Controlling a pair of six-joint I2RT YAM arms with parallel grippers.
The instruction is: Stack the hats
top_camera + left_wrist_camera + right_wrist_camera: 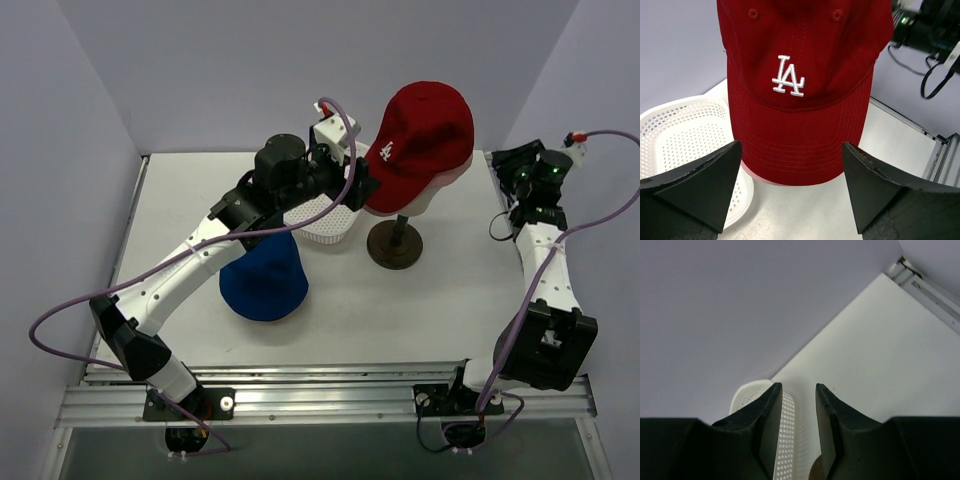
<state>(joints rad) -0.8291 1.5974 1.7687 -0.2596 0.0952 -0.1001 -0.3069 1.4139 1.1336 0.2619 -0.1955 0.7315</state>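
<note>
The dark red cap point(425, 135) with a white "LA" logo sits on the mannequin head, over the pale pink cap, of which only an edge point(456, 177) shows. The royal-blue bucket hat point(264, 280) lies on the table under my left arm. My left gripper point(362, 186) is open and empty, just in front of the red cap's brim. In the left wrist view the red cap point(800, 90) fills the space ahead of the left gripper point(791, 146), with a pink edge point(752, 173) under the brim. My right gripper point(503, 168) hovers at the back right, narrowly open and empty; it also shows in the right wrist view point(798, 386).
The cream mannequin head point(415, 202) stands on a brown stand point(394, 246) at the back centre. The white perforated basket point(328, 226) lies just left of it, partly under my left wrist, and shows in the left wrist view point(680, 135) and the right wrist view point(787, 440).
</note>
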